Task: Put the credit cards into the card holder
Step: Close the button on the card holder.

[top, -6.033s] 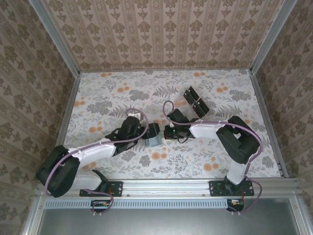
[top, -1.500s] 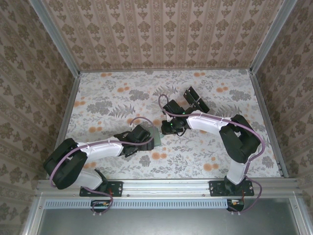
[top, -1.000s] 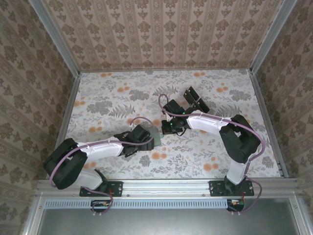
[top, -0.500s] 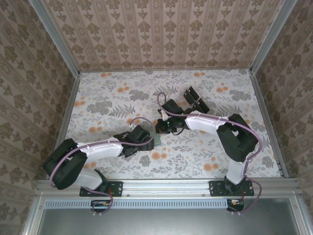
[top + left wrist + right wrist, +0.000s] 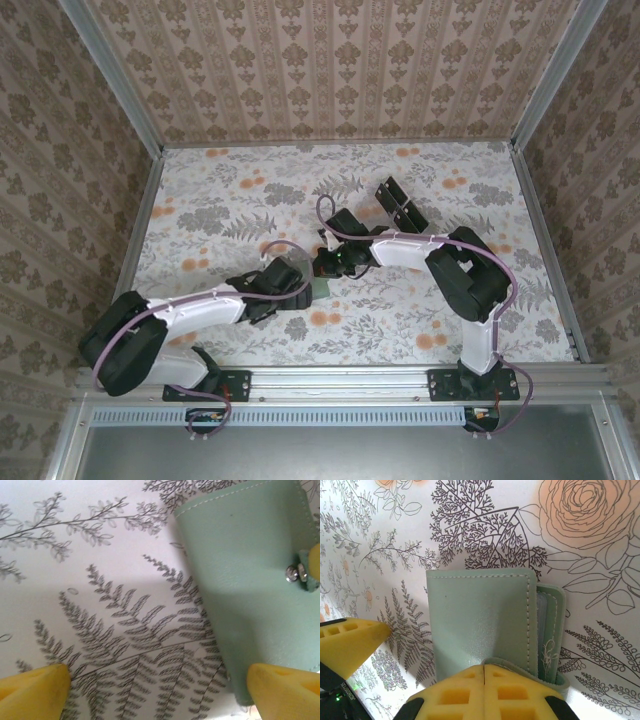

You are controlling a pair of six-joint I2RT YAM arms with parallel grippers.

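Step in hand: the card holder (image 5: 480, 620) is being readied for loading. It is judged that its strap is to be drawn open while the body is steadied. No card has been taken up yet.
Next move: the flap must be peeled back so that the inner pocket is laid bare, with the body held flat on the bench (image 5: 220, 200). Only then can a card be fetched.
Left end effector (image 5: 155, 682): nearest the bases, spread wide, with nothing gripped. One fingertip (image 5: 282, 685) is seen at the holder's near corner, seemingly touching it. The other is set over bare bench, well apart from the holder.
Card holder: laid flat near mid-bench between the two end effectors and folded shut, with an inner pocket edge shown along one side.
Right end effector (image 5: 485, 675): just beyond the holder, closed, with the pads pressed together. The strap is apparently nipped at their tips, though the pinch itself cannot be confirmed.
Credit cards (image 5: 400, 207): found at the far side of the bench, well apart from the holder, with nothing touching them.
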